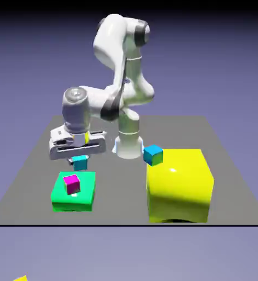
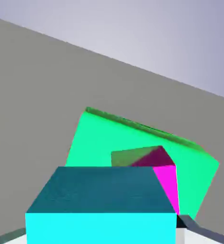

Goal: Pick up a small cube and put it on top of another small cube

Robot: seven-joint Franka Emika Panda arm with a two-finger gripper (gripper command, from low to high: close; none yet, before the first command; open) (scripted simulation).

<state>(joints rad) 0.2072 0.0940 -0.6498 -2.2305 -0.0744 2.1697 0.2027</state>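
Exterior view: fingers (image 1: 79,159) down, w/ turq. cube (image 1: 80,163).

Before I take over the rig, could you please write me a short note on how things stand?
Gripper: closed on the turquoise cube, holding it up.
Magenta cube: on top of the green block, below and nearer the camera in the exterior view.
Done: turquoise cube grasped and lifted.
Left: bring it over the magenta cube, lower it, release, back away.
Others: blue cube on the big yellow block.
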